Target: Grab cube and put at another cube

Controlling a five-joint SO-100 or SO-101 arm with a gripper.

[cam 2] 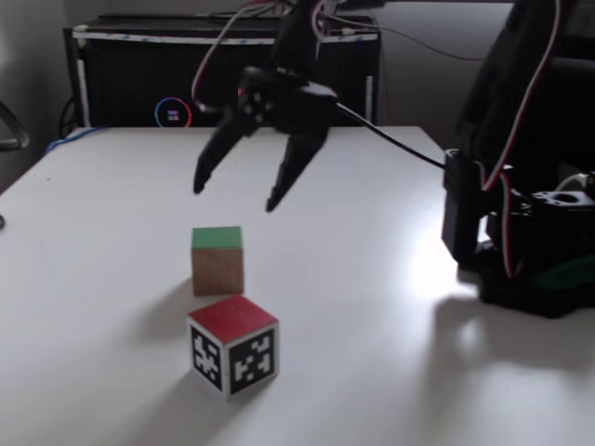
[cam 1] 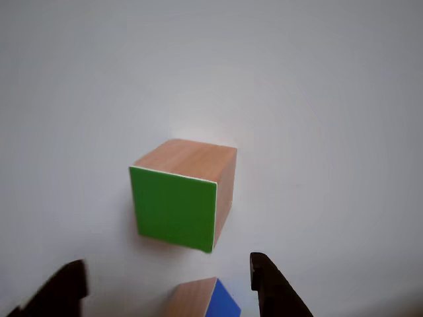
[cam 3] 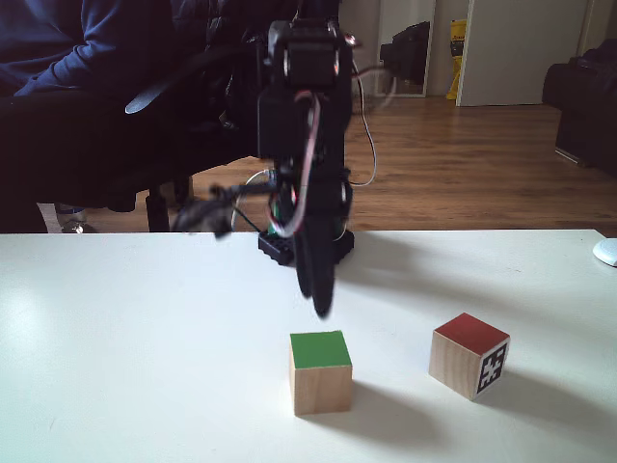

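Worktop: white, plain, no writing on it. In a fixed view its far edge runs in front of a black cabinet showing a small glowing ring; the characters inside the ring are too small to read. In another fixed view a person's dark sleeve sits behind the far edge, with wooden floor beyond.

One arm, black, with red and white wires. A black motor block stands at the right of a fixed view.

Gripper: fingers spread wide apart, nothing between them, hanging in the air above and behind the cube. In the other view the two dark fingertips enter from the bottom edge, the gap between them wider than the cube.

Two cubes.
- the cube: light wood, green face up in both fixed views, standing flat on the worktop. Green face edged in white in the other view. No label seen.
- another cube: red face up, two side faces carrying black-and-white square marker patterns, no letters. Blue face shows in the other view. It sits near the green one, apart from it, not touching.

Open worktop on all sides of both cubes; neither lies near an edge.
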